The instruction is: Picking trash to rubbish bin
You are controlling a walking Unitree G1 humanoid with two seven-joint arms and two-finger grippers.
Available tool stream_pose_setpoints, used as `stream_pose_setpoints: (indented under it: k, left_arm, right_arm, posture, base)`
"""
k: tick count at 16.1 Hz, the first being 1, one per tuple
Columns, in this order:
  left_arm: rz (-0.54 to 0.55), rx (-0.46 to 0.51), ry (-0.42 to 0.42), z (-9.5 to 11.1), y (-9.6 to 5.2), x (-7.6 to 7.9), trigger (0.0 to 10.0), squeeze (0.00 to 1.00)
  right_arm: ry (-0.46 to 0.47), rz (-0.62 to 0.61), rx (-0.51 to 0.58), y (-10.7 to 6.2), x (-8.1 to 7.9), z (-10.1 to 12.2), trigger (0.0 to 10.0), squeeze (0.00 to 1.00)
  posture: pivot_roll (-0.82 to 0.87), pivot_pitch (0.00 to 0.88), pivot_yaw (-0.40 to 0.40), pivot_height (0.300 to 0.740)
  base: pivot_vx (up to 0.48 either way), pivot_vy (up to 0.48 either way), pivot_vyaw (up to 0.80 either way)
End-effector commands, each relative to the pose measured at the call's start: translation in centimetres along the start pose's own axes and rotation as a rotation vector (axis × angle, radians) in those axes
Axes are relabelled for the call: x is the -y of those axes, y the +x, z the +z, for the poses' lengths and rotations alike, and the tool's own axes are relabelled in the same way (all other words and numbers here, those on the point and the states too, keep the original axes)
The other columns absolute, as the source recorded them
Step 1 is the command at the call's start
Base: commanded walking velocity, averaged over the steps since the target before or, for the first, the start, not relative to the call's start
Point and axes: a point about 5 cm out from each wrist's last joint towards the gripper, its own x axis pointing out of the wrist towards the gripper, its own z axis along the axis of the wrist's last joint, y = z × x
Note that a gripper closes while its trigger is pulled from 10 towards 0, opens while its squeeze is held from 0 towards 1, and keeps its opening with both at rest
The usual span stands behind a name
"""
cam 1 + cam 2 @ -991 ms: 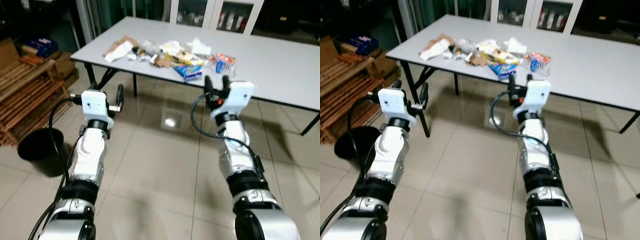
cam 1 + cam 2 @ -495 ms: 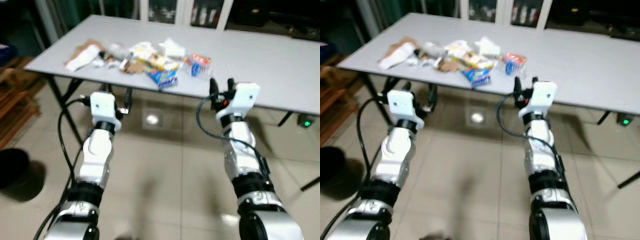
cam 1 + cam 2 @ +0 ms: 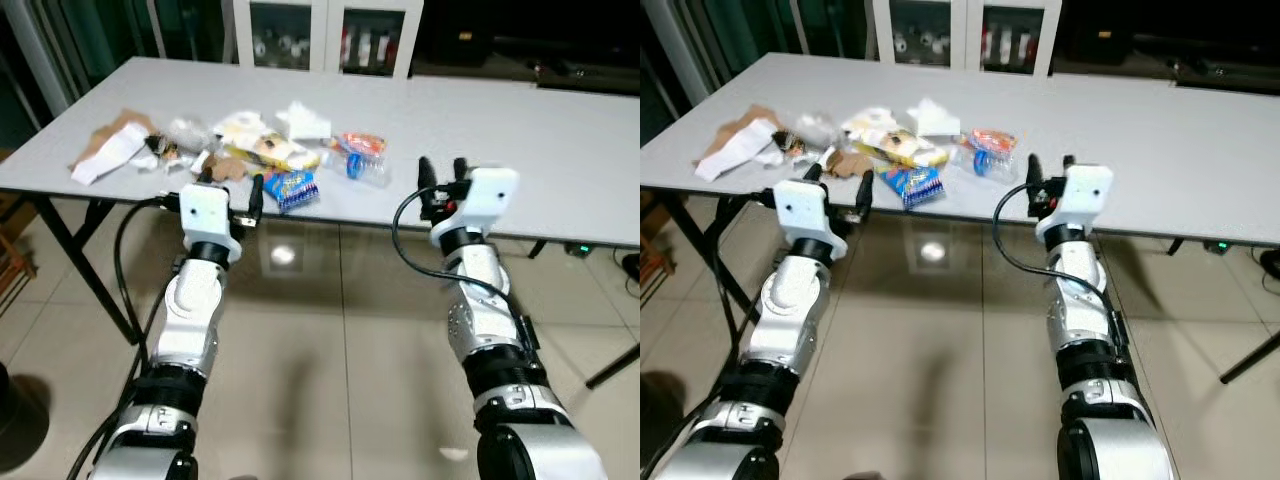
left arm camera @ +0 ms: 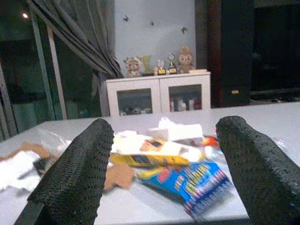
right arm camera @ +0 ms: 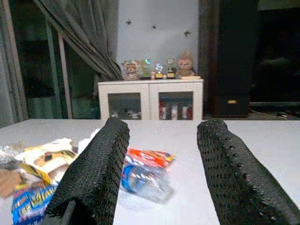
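A heap of trash lies on the grey table: a blue snack wrapper near the front edge, a yellow packet, a clear plastic bottle with a blue label, white tissue and torn brown cardboard. My left gripper stands open at the table's front edge, just short of the blue wrapper. My right gripper stands open at the same edge, to the right of the bottle. Nothing is between either pair of fingers.
White cabinets with glass doors stand behind the table. Table legs reach the tiled floor on the left, another leg on the right. A dark round shape sits at the lower left floor edge.
The camera has come closer to the table and turned right; the trash now lies nearer both grippers. The black bin on the left has slid mostly out of view. Both grippers stay open.
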Motion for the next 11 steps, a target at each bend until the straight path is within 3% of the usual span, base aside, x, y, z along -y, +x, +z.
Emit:
stream_pose_setpoints:
  k: [1, 11]
  left_arm:
    - [0.013, 0.003, 0.014, 0.30, 0.13, -0.77, 10.0, 0.00]
    - [-0.002, -0.015, 0.007, 0.10, -0.18, -0.60, 10.0, 0.00]
  right_arm:
    - [0.015, 0.029, 0.002, 0.30, -1.06, 0.20, 10.0, 0.00]
    - [0.022, 0.032, -0.007, 0.32, -1.19, 0.14, 10.0, 0.00]
  posture:
    - [0.09, 0.000, -0.038, 0.740]
    - [0.09, 0.000, -0.038, 0.740]
  base:
    - [0.480, 0.000, 0.00]
    - [0.480, 0.000, 0.00]
